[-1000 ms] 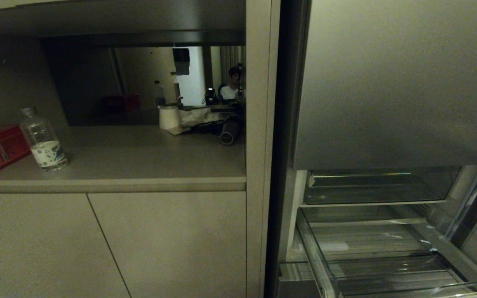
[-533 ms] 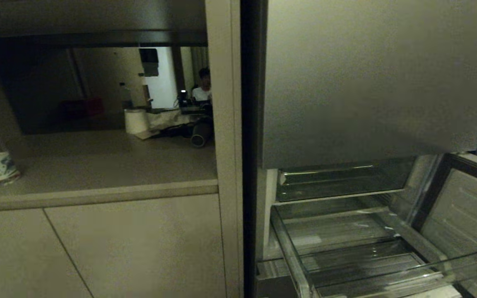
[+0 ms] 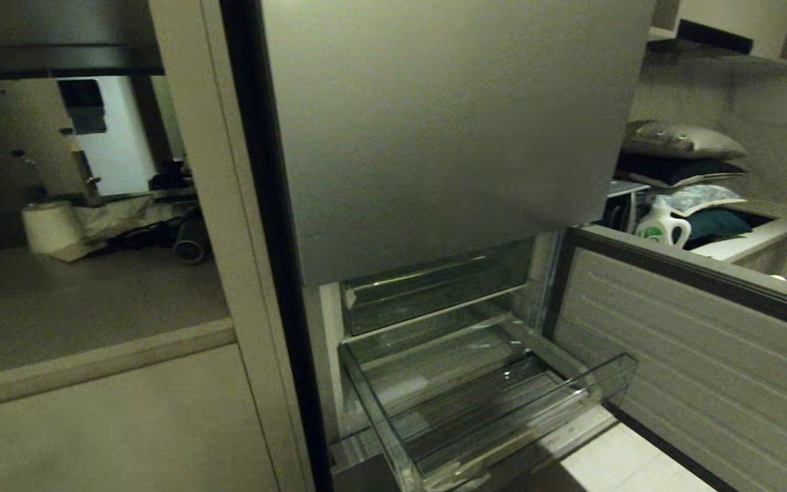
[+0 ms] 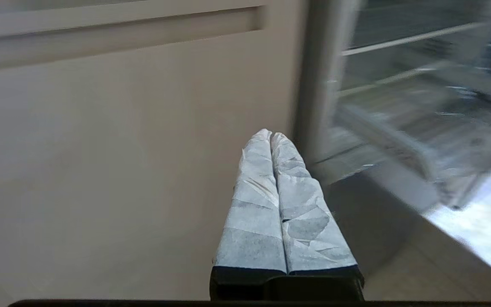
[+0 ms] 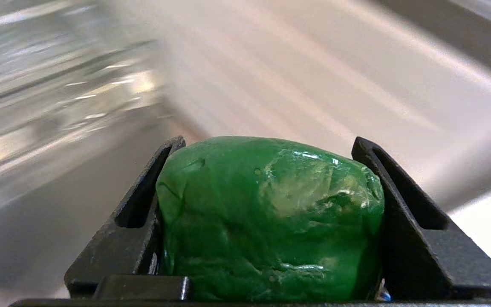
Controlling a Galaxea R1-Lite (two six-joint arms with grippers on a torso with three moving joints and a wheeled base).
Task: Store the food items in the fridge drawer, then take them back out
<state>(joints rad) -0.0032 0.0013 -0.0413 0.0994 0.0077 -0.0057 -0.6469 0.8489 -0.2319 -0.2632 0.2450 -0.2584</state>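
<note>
The fridge drawer (image 3: 694,355) stands pulled out beside the open lower door's white ribbed inner face, showing its clear plastic bin (image 3: 503,417), which holds nothing that I can see. A glossy green food item (image 5: 271,213) fills my right gripper (image 5: 267,143), whose black fingers (image 5: 143,200) press it on both sides. Behind it the clear bin (image 5: 58,98) and the ribbed face (image 5: 313,64) pass by blurred. My left gripper (image 4: 271,134) is shut on nothing, its taped fingers pointing at a beige cabinet door (image 4: 122,170). Neither gripper shows in the head view.
The tall grey fridge door (image 3: 448,137) hangs above the drawer. At the left a counter (image 3: 93,307) carries a paper roll (image 3: 48,225). Right of the fridge, shelves hold pillows (image 3: 680,140) and a white detergent bottle (image 3: 660,222).
The head view has swung right, so the whole scene slid left: the water bottle and red box left the picture, and the open lower door's ribbed inner side and the right-hand shelves came in.
</note>
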